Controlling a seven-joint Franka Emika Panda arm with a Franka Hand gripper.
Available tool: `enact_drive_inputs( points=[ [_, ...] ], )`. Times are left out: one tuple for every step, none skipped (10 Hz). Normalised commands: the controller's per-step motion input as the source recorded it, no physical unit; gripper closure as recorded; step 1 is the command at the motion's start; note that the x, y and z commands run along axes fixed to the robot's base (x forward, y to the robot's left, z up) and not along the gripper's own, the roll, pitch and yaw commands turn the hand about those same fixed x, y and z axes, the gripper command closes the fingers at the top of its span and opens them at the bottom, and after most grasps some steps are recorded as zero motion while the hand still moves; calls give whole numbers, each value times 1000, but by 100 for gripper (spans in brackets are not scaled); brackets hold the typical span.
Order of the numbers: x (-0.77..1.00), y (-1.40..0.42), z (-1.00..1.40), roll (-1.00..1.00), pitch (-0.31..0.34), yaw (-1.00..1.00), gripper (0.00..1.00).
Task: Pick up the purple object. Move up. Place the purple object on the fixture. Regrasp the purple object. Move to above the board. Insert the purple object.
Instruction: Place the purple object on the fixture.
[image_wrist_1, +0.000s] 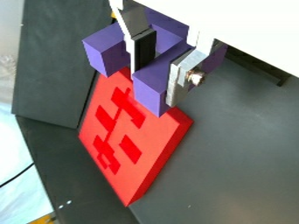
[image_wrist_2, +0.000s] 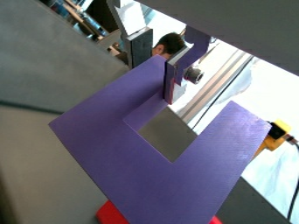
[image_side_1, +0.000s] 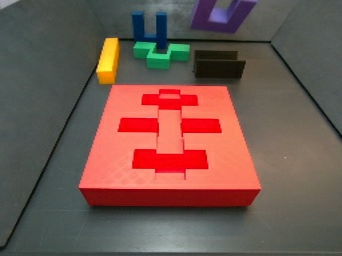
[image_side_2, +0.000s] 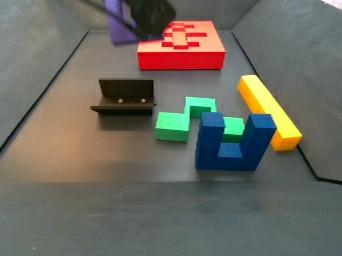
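Silver jaws (image_wrist_1: 158, 54) were clenched on the purple block (image_wrist_1: 138, 54), pinching one of its prongs so the base stayed free, presumably ready to enter a slot. Held high in the air, the block (image_side_1: 221, 12) hung at twelve o'clock of the red board (image_side_1: 171, 145), just past the dark fixture (image_side_1: 219, 65), which stood bare on the bench (image_side_1: 301, 165).

Purple object (image_wrist_1: 126, 54) in the silver hand (image_wrist_1: 163, 63); red board (image_side_1: 171, 140), black fixture (image_side_1: 219, 65), yellow bar (image_side_1: 108, 58), green block (image_side_1: 160, 52), blue piece (image_side_2: 237, 143)
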Motion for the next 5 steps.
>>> enact_drive_inputs(
  points=[
    [0, 83, 0, 0, 0, 0, 100],
    [503, 146, -154, 63, 0, -11, 100],
    [1000, 394, -6, 14, 137, -83, 100],
    [989, 460, 14, 0, 171, -20, 100],
    [914, 460, 91, 0, 240, 0, 100]
  ],
)
